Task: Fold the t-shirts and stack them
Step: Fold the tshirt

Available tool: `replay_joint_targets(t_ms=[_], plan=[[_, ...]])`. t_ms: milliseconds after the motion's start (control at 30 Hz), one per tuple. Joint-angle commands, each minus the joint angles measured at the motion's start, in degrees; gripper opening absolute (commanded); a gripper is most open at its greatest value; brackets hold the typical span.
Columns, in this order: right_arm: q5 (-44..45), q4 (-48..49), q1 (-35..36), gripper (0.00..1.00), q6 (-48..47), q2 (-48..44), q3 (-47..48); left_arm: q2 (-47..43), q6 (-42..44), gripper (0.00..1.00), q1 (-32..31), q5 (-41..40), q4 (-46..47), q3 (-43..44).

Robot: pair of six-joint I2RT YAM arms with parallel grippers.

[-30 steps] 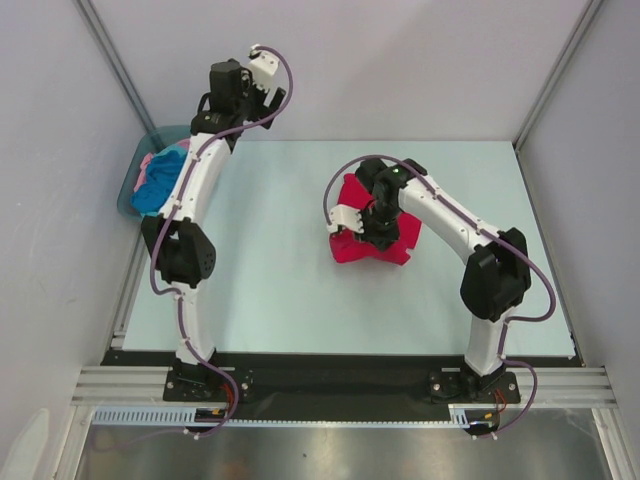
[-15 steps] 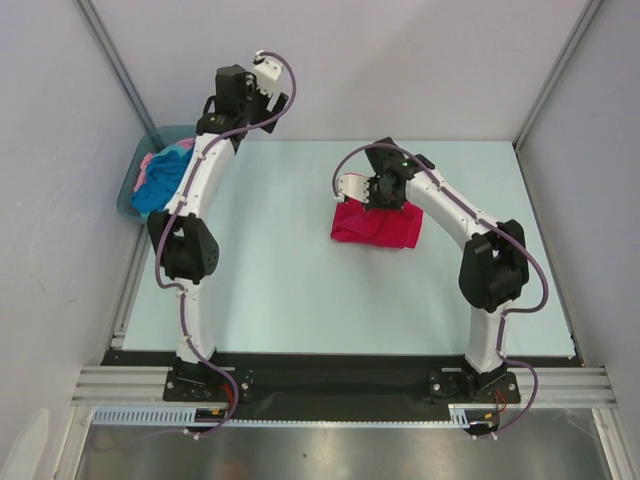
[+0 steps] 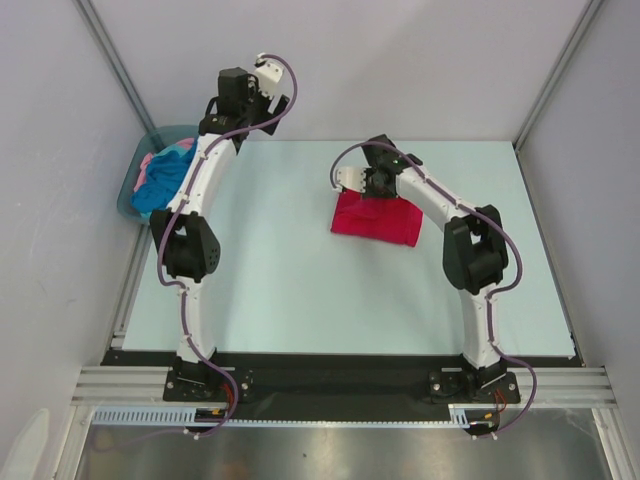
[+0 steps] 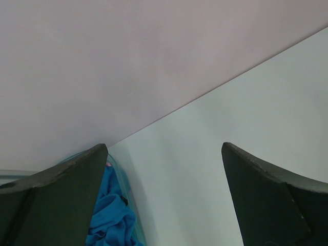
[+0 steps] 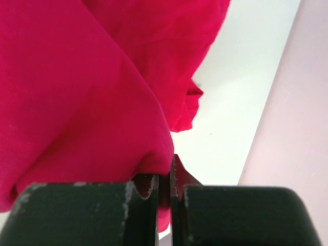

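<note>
— The crimson t-shirt (image 3: 378, 222), where does it lie?
— On the table (image 3: 280, 290), right of the middle and toward the far side, as a flat oblong.
— And the right gripper (image 3: 372, 187)?
— At the shirt's far edge, jaws nearly together with a fold of red cloth pinched between them.
— The left gripper (image 4: 164, 148)?
— Raised over the far left corner, jaws wide, holding nothing.
— The other shirts?
— The turquoise t-shirt (image 3: 158, 185) and pink t-shirt (image 3: 150, 163) lie bunched in the tub (image 3: 128, 200) at the far left.
</note>
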Motion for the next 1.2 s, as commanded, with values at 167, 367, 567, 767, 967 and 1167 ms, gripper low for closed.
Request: replay_joint_targets(t_ms=[167, 367, 567, 767, 967, 1167], plan=[[2.9, 6.3, -1.1, 0.0, -1.6, 4.4, 5.2, -0.1, -1.4, 1.0, 0.7, 0.1, 1.7, 2.0], [6.9, 11.7, -0.6, 0.3, -0.6, 7.8, 5.6, 0.1, -1.7, 1.0, 0.8, 0.0, 1.7, 2.3], [9.7, 16.9, 0.0, 1.0, 2.7, 8.5, 5.2, -0.2, -2.4, 1.0, 1.1, 0.0, 1.6, 1.9], [11.5, 18.8, 0.6, 0.99, 5.0, 4.8, 5.5, -0.9, -3.3, 1.0, 1.3, 0.0, 1.6, 0.5], [9.0, 10.3, 1.3, 0.9, 6.1, -1.6, 3.1, -1.6, -4.6, 1.0, 1.4, 0.3, 1.8, -0.8], [12.2, 14.7, 0.2, 0.88, 6.9, -3.3, 0.8, -2.0, -6.9, 1.0, 1.4, 1.5, 1.7, -1.7]])
